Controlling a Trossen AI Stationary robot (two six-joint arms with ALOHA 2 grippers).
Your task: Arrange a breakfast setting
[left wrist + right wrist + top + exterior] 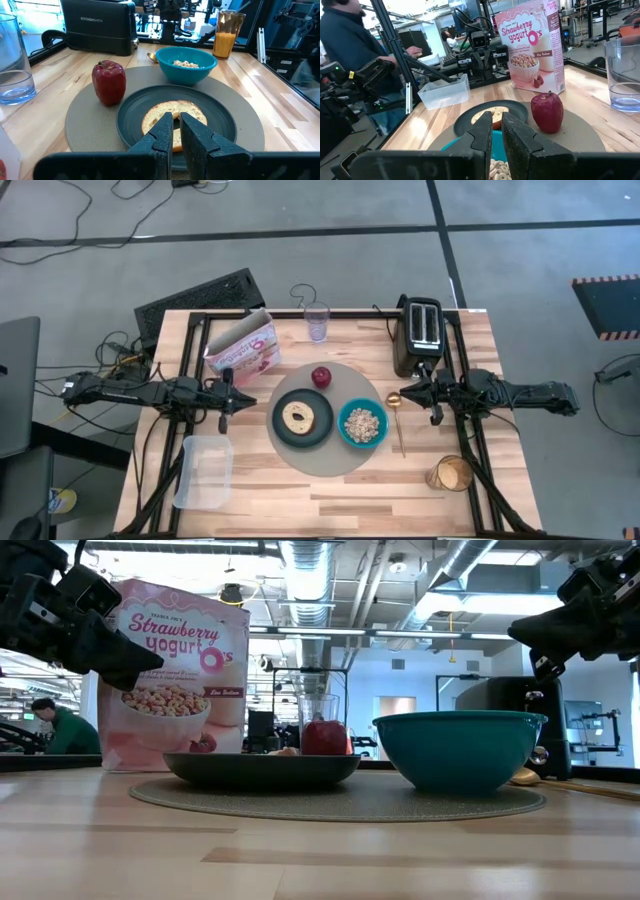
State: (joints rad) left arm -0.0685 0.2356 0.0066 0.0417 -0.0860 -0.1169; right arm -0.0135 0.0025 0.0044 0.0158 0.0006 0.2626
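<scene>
The breakfast setting sits mid-counter (330,495): a large round grey mat (325,455) carries a dark grey plate (302,419) with the round toasted bread (298,417) at its centre, a smaller teal bowl (362,424) of beige cereal (362,423) just beside the plate, and a small red apple (321,376) upright on the mat's far edge; the gold spoon (397,418) lies off the mat, just beside the bowl on the right arm's side; by the look of it the arrangement is essentially complete

The left tool (224,418) hangs above the counter beside the mat with its jaws nearly together and nothing between them; the right tool (436,415) hangs across from it near the spoon, jaws narrow too, and empty

On handling, as a judgement: the plate and bowl look rigid and smooth, likely slippery, best pinched at the rim, the bowl kept level so the loose cereal stays in; the toast is light and brittle, best taken gently by its edge; the apple is firm, glossy and apt to roll, so a grip across its widest part suits; the spoon is thin and flat on the wood, hardest to lift, best caught across the handle; the mat looks flexible and would drag everything if pulled
</scene>
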